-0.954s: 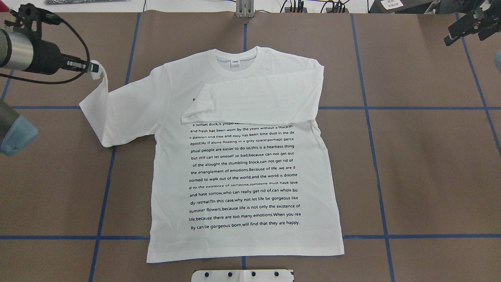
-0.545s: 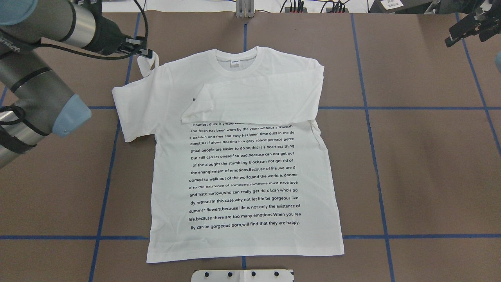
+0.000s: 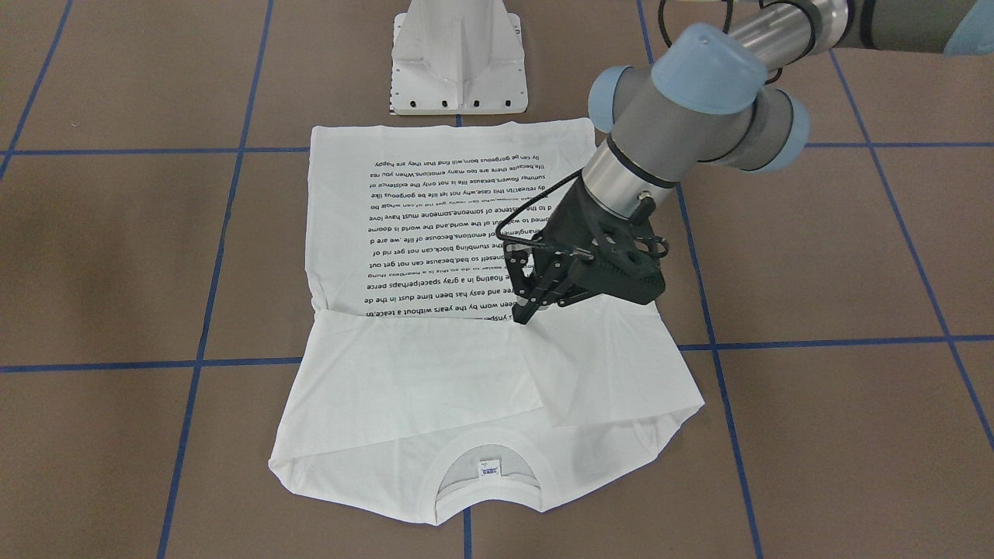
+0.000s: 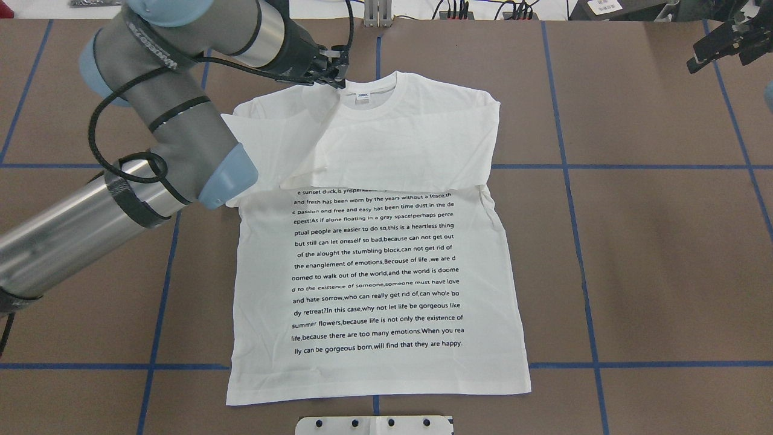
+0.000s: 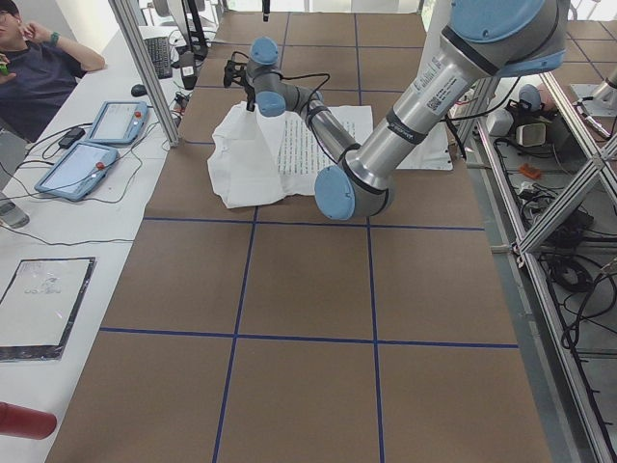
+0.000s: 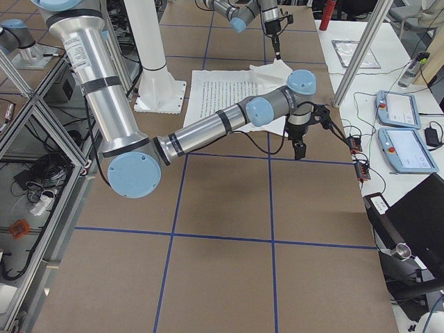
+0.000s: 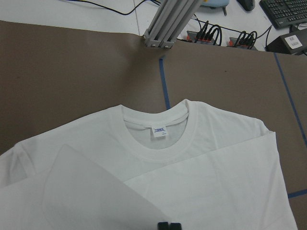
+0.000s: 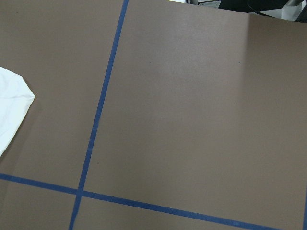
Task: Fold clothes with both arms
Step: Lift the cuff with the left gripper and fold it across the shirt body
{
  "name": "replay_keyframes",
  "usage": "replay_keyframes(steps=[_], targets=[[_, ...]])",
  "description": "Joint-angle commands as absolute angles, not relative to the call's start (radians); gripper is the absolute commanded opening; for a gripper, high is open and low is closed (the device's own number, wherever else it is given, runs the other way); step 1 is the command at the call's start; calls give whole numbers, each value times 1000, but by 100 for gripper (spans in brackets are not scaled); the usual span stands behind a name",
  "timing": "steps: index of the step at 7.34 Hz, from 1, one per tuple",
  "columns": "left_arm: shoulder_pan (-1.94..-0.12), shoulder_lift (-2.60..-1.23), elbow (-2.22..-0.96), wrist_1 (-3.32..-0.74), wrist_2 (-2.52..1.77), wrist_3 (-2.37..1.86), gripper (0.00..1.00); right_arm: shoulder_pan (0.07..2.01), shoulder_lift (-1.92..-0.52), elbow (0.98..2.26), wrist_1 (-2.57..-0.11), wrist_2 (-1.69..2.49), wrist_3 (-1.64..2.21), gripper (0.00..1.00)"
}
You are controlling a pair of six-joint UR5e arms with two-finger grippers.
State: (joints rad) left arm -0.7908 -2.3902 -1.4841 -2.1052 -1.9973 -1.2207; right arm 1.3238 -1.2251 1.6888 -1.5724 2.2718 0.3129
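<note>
The white long-sleeved T-shirt lies flat, text side up, with its collar at the far side. One sleeve lies folded across the chest. My left gripper is shut on the cuff of the other sleeve and holds it high above the chest. It also shows in the front view and the left wrist view. My right gripper is open and empty, off the shirt at the far right corner. Its wrist view shows only a shirt corner.
The white metal pedestal stands at the shirt's hem edge. An aluminium post and cable plugs sit behind the collar. Blue tape lines cross the brown table. Tablets and an operator are beyond the far edge.
My left gripper has carried the sleeve cuff from the table's left side rightward over the shirt to above the chest. The sleeve now drapes over the chest. The right arm has not moved.
</note>
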Motion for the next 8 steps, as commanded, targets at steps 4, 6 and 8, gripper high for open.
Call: replay_keyframes(steps=[4,6,8], targets=[[-501,-2468,-1410,-2137,-1778,-1241,0,1324,-1246,1706,-1569,2272,314,100],[-471,-2519,-1288,-2243,-1767,-1241,15,1324,-1249,1704,-1569,2270,313,100],[-472,-2514,-1273,-2299,-1769,-1227,100,1322,-1246,1704,-1569,2270,321,100]])
